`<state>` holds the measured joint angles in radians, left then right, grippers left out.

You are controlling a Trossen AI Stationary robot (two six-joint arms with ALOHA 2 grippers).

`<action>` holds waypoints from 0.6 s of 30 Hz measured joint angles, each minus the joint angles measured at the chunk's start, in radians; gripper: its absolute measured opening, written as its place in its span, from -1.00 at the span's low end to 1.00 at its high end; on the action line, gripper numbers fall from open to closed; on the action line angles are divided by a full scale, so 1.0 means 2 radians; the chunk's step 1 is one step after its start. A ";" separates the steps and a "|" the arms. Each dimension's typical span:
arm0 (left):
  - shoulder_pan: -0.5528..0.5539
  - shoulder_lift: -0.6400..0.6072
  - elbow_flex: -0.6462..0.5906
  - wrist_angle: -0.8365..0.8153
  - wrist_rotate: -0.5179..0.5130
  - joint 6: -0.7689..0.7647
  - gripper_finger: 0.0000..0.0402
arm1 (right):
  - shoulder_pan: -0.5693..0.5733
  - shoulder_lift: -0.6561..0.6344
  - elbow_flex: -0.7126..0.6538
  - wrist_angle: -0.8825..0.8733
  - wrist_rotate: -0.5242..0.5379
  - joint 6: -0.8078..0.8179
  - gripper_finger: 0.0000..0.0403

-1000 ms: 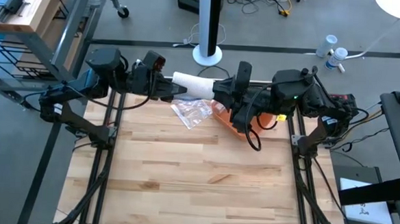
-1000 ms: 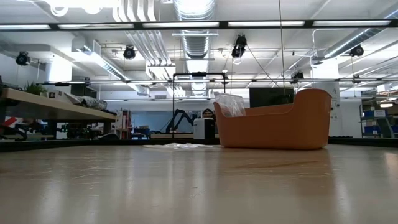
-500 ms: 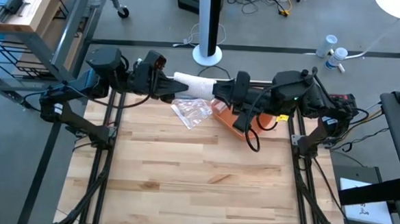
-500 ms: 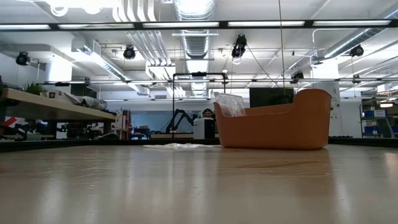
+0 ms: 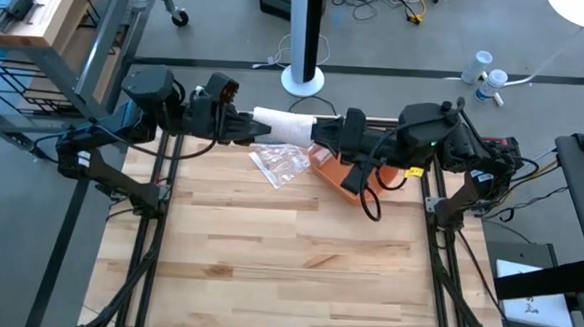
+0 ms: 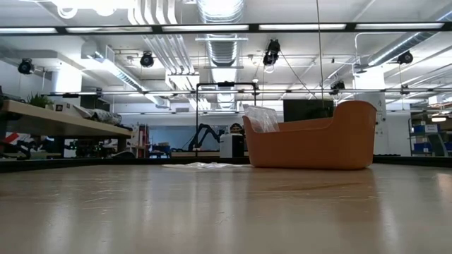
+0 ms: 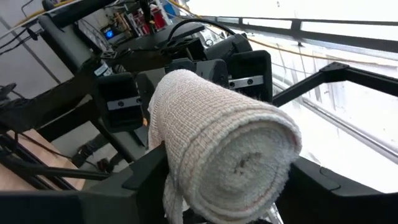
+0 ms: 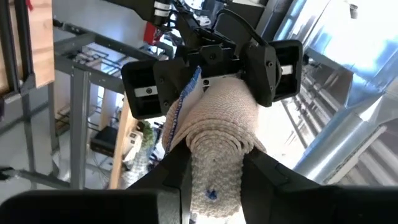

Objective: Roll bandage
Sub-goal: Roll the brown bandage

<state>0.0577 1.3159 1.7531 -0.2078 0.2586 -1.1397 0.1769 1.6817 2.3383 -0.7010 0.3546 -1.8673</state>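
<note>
A white bandage roll [image 5: 284, 125] hangs in the air over the table's far edge, level, between my two grippers. My left gripper [image 5: 258, 130] comes at it from the table's left and is part open around its left end. My right gripper [image 5: 318, 135] comes from the right and is shut on its right end. In the left wrist view the roll [image 7: 217, 137] points away toward the right gripper. In the right wrist view the roll [image 8: 221, 124] runs toward the left gripper, with a blue-edged loose flap [image 8: 181, 106] along one side. Neither gripper shows in the low view. My left gripper has the roll's left end [image 7: 249, 165] between its two fingers [image 7: 140, 180], on the round sides. The fingers lie level, along the roll. The roll is lifted clear of the table. My right gripper pinches the roll's right end [image 8: 214, 177] between its two fingers [image 8: 171, 171], on opposite sides. The fingers come level from the table's right, along the roll. The roll stays level and clear of the table.
An orange bin [image 5: 343, 176] stands on the table's far part under the right arm, with a clear bag [image 6: 263, 118] inside. A crumpled clear wrapper [image 5: 280, 163] lies on the wood left of the bin. The near wooden table top [image 5: 286, 273] lies below both arms.
My right gripper has rolled about its own long axis while staying in place; its wrist camera has swung down toward the table. The bandage roll stays level in the air between both grippers.
</note>
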 joint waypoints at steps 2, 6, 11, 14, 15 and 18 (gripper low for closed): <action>0.002 0.000 0.000 -0.001 0.002 -0.001 0.12 | 0.000 0.001 0.000 0.001 0.001 0.003 -0.57; 0.003 0.000 0.000 -0.008 0.002 -0.009 0.07 | 0.001 0.001 0.000 -0.002 0.002 0.002 -0.57; 0.003 0.001 0.000 -0.018 0.001 -0.012 -0.02 | 0.001 0.001 0.000 -0.005 0.005 -0.033 -0.57; 0.003 -0.001 0.000 -0.020 0.001 -0.013 -0.05 | 0.001 0.001 0.000 -0.004 0.006 -0.047 -0.57; 0.003 -0.002 0.000 -0.020 0.001 -0.013 -0.05 | 0.001 0.002 0.000 -0.003 0.006 -0.050 -0.57; 0.003 -0.003 0.000 -0.024 0.001 -0.014 0.00 | 0.001 0.004 0.000 -0.002 0.006 -0.052 -0.57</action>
<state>0.0631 1.3101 1.7531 -0.2561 0.2604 -1.1683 0.1787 1.6905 2.3383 -0.7044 0.3676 -1.9717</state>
